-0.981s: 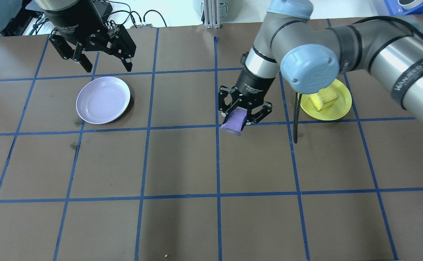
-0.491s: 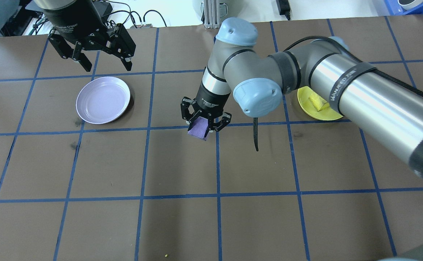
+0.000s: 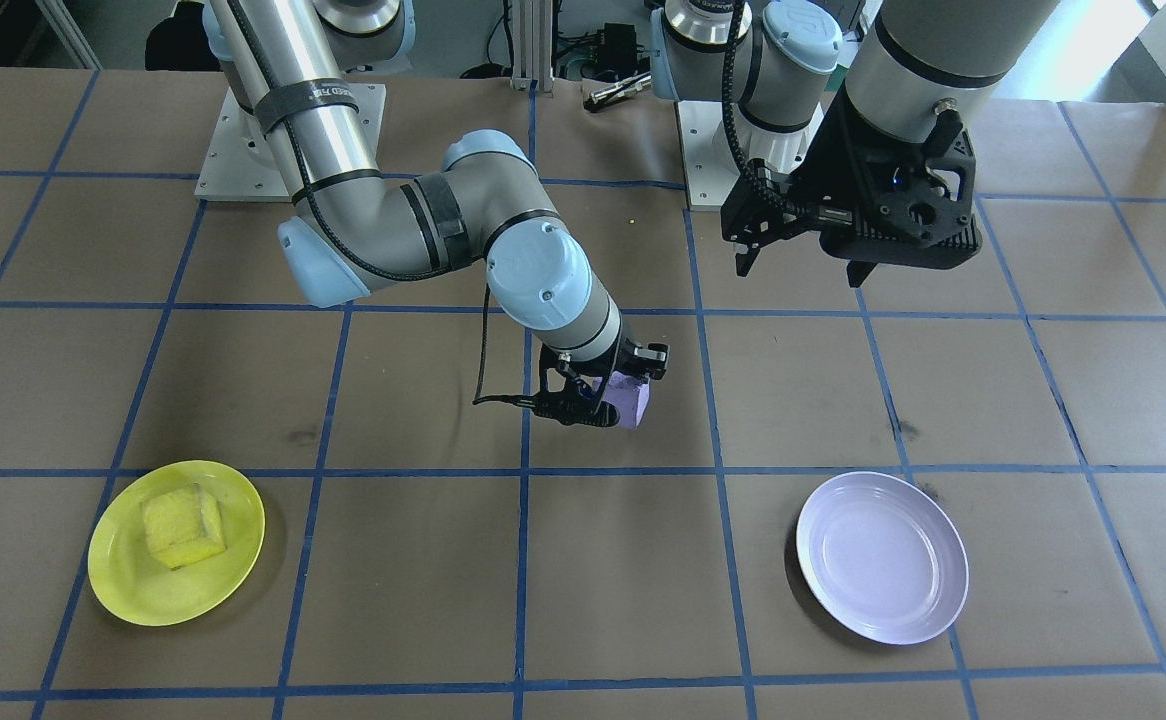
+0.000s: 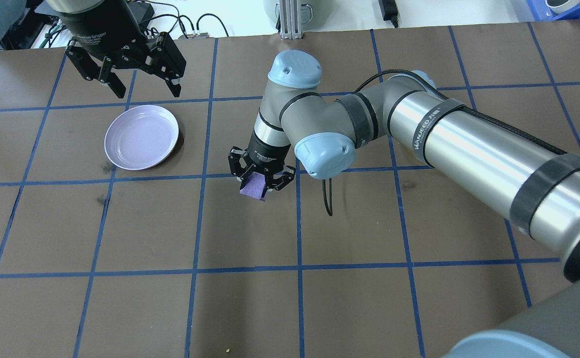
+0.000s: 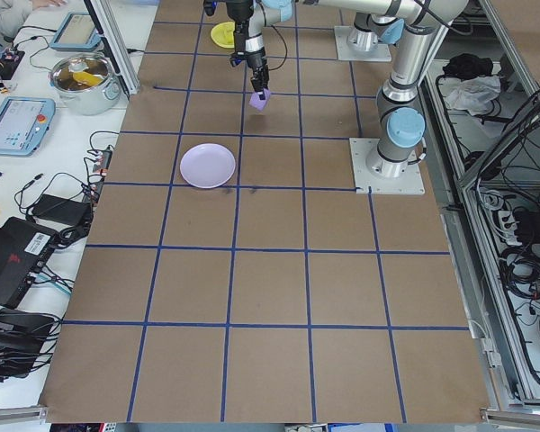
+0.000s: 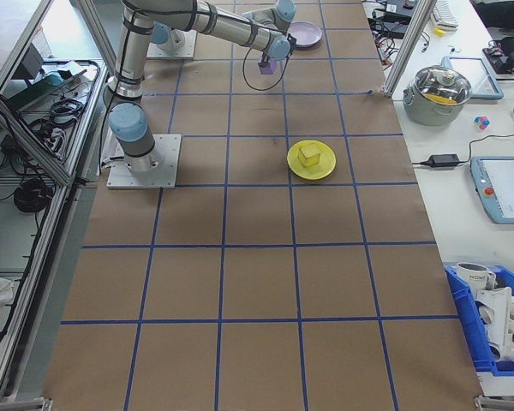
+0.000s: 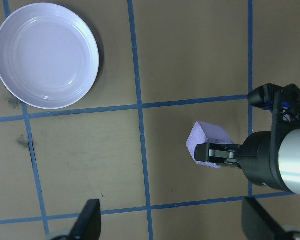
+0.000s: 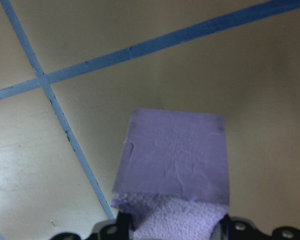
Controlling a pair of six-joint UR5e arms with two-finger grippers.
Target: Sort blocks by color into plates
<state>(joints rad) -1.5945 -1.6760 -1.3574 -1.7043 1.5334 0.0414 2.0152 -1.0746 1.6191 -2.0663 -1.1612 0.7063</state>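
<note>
One plate point(image 4: 141, 137) is sitting on the tabletop point(image 4: 250, 308) at the robot's left, below the left pincer point(image 4: 143, 84). The right pincer point(image 4: 260, 180) is holding a block point(image 4: 252, 187) mid-table. Another block point(image 3: 181, 526) is lying in the second plate point(image 3: 123, 590), far right.

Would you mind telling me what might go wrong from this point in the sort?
The purple block hangs mostly below the right end effector, so it might slip out before reaching the lavender plate. The left end effector hangs open beside that plate, so the arms could crowd each other there.
</note>
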